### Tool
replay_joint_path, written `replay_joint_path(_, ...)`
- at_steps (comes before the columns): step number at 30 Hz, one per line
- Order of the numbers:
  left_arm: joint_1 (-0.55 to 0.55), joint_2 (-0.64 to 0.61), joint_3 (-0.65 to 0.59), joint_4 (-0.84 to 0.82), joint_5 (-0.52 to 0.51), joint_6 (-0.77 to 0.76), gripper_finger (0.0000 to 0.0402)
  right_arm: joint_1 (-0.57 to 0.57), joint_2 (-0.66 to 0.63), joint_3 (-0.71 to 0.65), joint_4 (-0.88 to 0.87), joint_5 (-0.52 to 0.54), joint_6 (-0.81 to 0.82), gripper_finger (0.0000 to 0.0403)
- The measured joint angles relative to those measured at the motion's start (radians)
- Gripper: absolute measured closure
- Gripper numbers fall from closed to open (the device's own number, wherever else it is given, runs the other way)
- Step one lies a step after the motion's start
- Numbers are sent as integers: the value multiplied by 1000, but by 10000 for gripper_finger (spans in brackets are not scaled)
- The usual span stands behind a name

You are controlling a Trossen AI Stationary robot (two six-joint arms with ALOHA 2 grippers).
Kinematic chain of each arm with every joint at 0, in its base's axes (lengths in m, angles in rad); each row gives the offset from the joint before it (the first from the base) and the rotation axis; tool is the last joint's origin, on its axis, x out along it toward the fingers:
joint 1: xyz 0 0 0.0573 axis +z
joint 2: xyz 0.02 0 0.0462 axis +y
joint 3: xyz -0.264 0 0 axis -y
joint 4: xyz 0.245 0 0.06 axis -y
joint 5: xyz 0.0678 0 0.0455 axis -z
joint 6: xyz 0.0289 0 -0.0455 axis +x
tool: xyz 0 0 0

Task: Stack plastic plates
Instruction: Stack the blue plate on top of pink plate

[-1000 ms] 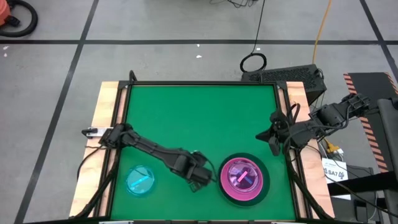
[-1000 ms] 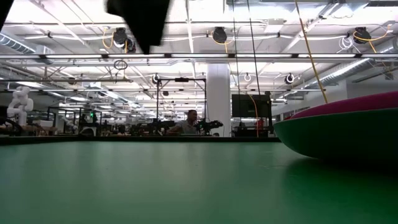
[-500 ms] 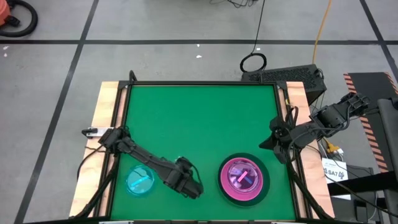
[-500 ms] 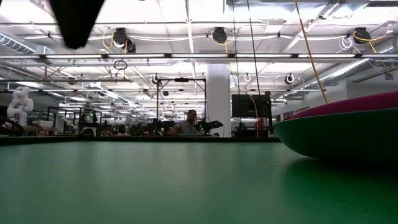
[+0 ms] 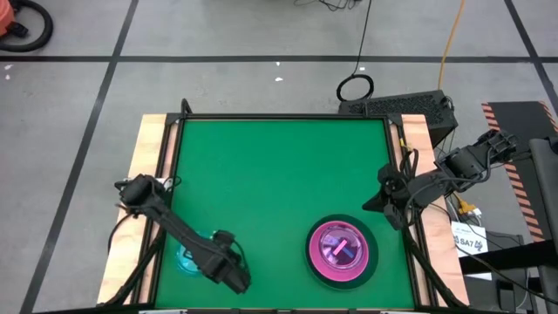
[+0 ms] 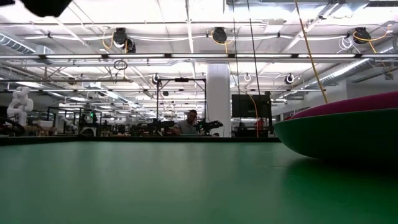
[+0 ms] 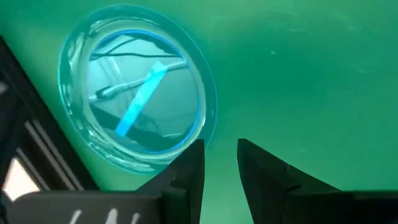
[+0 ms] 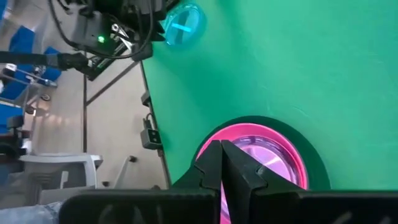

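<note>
A translucent cyan plate (image 5: 188,254) lies flat on the green table near its front left corner; it also shows in the left wrist view (image 7: 137,93). A stack stands at the front right: a large dark plate (image 5: 367,262) bears an opaque pink plate (image 5: 317,258), with a translucent pink one (image 5: 340,246) on top. In the low view the stack (image 6: 348,127) shows at the right. My left gripper (image 5: 230,274) hovers above the table just right of the cyan plate, its fingers (image 7: 221,158) slightly open and empty. My right gripper (image 5: 384,190) is shut at the table's right edge.
The table has a raised dark frame (image 5: 283,117) and wooden side boards (image 5: 146,153). Bare green surface (image 5: 279,174) fills the middle and far half. Cables and a dark box (image 5: 410,106) lie beyond the far right corner. A person sits far off in the room (image 6: 191,121).
My left gripper has swung from beside the stack toward the table's left and near edge, ending just right of the cyan plate. My right gripper has shifted slightly toward the near edge. The plates have stayed put.
</note>
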Motion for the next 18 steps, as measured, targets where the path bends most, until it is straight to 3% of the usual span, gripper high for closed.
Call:
replay_joint_path(7,-19,1,-134,237,-9,-47,299,-1,0,0,63,52,0,403)
replay_joint_path(14,-32,9,-144,73,-55,-128,299,-1,1,0,108,51,19,403)
replay_joint_path(18,-32,8,-179,138,-77,-125,299,-1,1,0,108,51,26,403)
